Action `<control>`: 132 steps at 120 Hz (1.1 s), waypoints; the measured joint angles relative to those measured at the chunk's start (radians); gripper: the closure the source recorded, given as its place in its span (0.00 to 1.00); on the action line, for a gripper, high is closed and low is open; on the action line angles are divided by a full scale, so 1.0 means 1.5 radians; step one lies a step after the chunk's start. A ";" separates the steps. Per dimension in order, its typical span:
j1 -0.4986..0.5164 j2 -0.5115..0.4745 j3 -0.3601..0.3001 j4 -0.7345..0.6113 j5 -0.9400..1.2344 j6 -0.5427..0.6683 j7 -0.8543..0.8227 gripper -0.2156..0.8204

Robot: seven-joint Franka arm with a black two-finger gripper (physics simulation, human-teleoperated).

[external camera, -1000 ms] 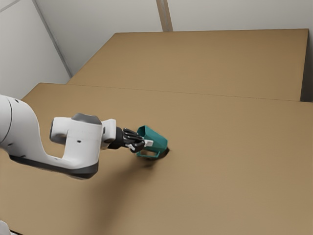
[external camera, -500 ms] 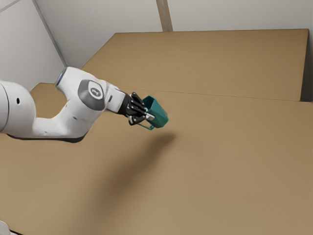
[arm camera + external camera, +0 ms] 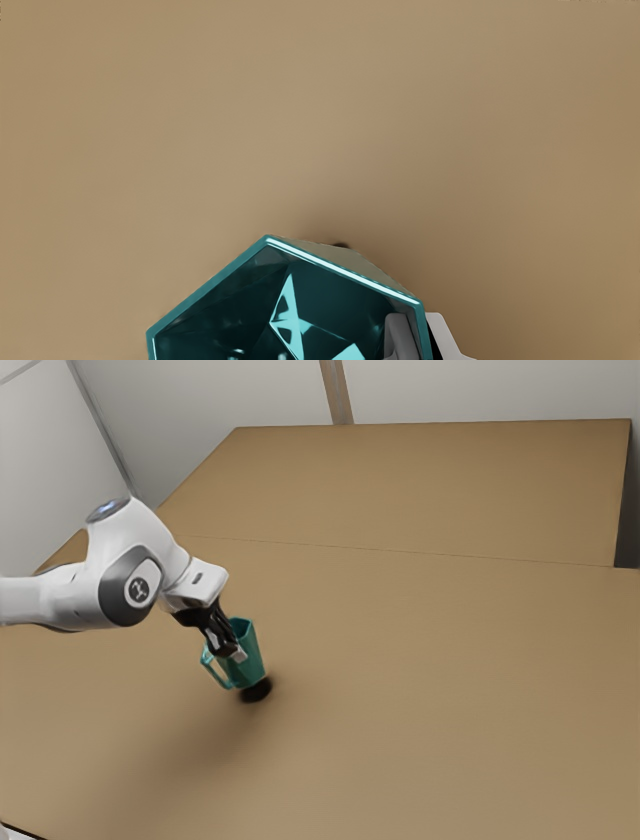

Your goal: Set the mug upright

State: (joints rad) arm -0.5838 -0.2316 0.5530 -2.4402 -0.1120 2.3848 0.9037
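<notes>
In the exterior view, the mug (image 3: pixel 248 657) is up on its bottom end, or almost, with its open top facing up and a small lean toward the exterior view's left. I can't tell if its bottom touches the table (image 3: pixel 450 700), but there is a very dark shadow (image 3: pixel 256 691) right under it. The mug's handle (image 3: pixel 211 668) sticks out on the exterior view's left side of it. The white arm (image 3: pixel 125 575) comes in from that same side, and the black gripper (image 3: pixel 238 654) points down at the mug and pinches its side. In the wrist view, I can look right into the mug, and its rim (image 3: pixel 215 278) has flat sides with corners. The gripper has one finger (image 3: pixel 398 336) inside the mug and the other finger (image 3: pixel 443 336) outside, squeezing the mug's wall between them. The brown table is behind the mug.
</notes>
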 joint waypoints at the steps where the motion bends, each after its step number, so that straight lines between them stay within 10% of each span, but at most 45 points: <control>1: 0.000 0.000 0.000 0.000 0.001 0.000 -0.007 0.96; 132: -0.020 0.095 -0.017 0.012 0.016 0.122 -0.424 0.96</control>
State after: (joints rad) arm -0.6137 -0.0892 0.5272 -2.4226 -0.0879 2.5671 0.2673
